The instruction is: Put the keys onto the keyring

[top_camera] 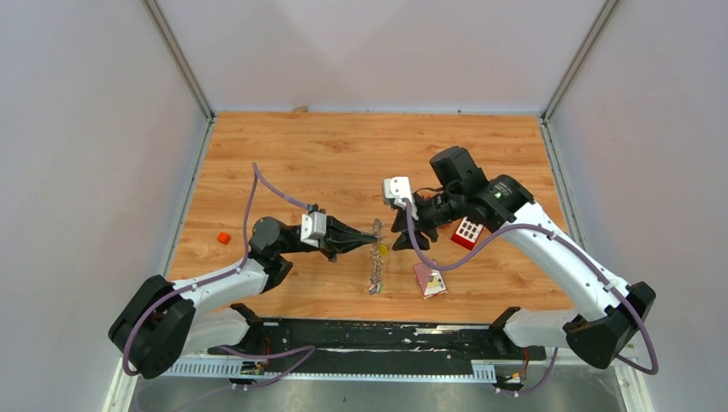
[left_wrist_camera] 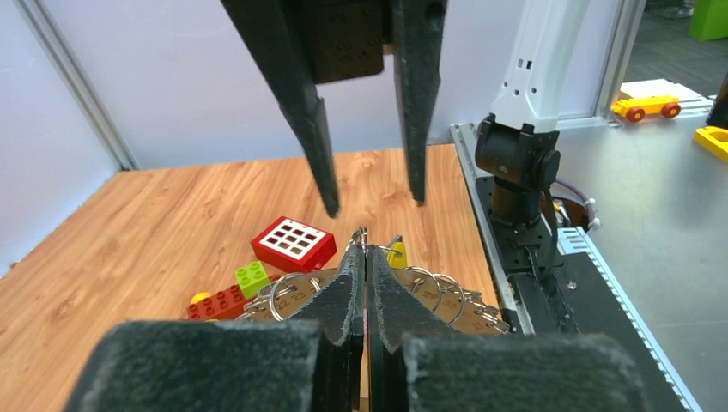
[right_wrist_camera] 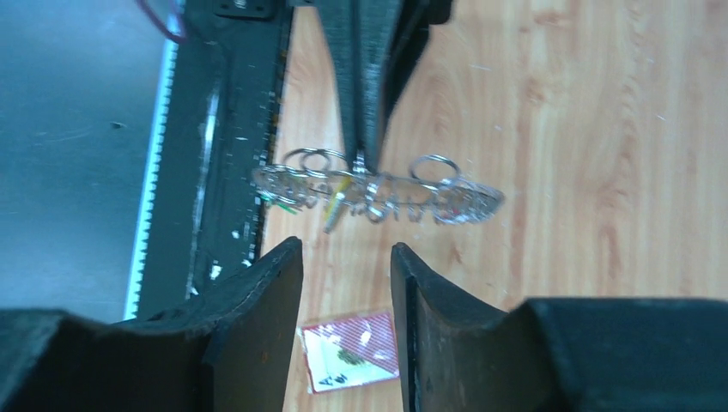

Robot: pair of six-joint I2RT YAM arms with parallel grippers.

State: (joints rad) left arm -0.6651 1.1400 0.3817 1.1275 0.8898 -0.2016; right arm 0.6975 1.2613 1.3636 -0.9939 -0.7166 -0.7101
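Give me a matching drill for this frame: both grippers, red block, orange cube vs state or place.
1 left gripper
2 right gripper
3 red block
4 orange cube

A open, holding nothing
B far left in the top view
C shut on the keyring
D right of centre in the top view

Pairs: 1-C, 2-A, 3-D, 4-B

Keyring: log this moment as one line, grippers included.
left gripper: shut on keyring | right gripper: open, empty, facing keyring | red block: on table
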